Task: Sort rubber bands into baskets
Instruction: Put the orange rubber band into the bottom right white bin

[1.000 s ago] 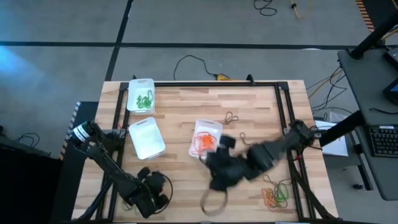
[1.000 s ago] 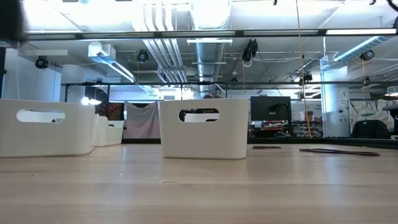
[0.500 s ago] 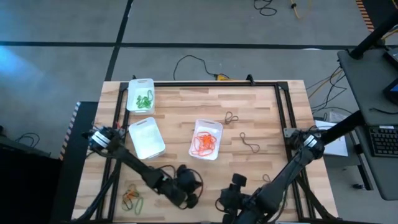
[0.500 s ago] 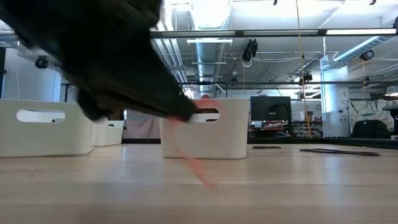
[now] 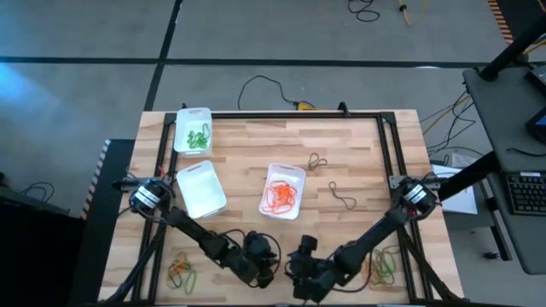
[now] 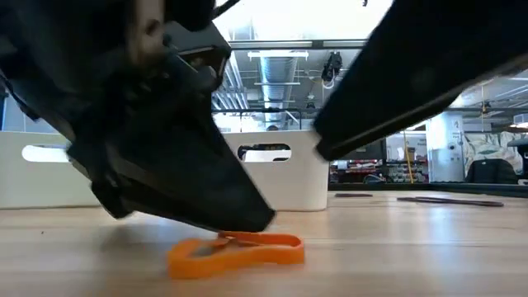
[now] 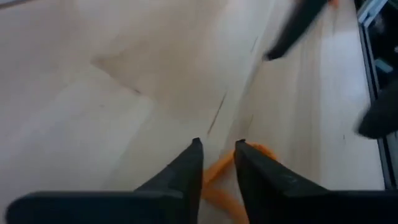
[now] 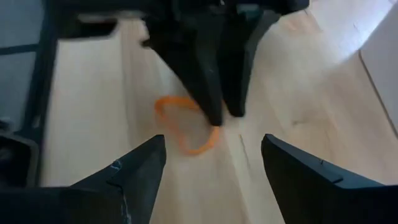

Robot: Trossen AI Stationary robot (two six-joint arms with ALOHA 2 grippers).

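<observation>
Orange rubber band [image 6: 235,252], a flat thin loop bent into a rough heart shape, lies on the wooden bench [image 5: 358,162] near its front edge, and I see it best in the low view. My left gripper [image 7: 217,163] is right over it: the two dark fingers stand a narrow gap apart, tips down at the bench, with the orange band showing between and just behind them. In the right wrist view those same tips touch or nearly touch the loop's edge; I cannot tell whether they pinch it. My right gripper [image 8: 211,165] sits close beside, facing the left one, its fingers spread wide with the band ahead of them and nothing between them.

Farther back, the middle basket [image 5: 282,191] holds a heap of orange bands. Green bands lie in the basket [image 5: 193,130] at the far left corner, and a third basket [image 5: 200,188] sits just in front of that one. Loose dark bands [image 5: 342,198] lie to the right of the orange basket, and mixed orange and green ones [image 5: 181,271] sit at the front left edge.
</observation>
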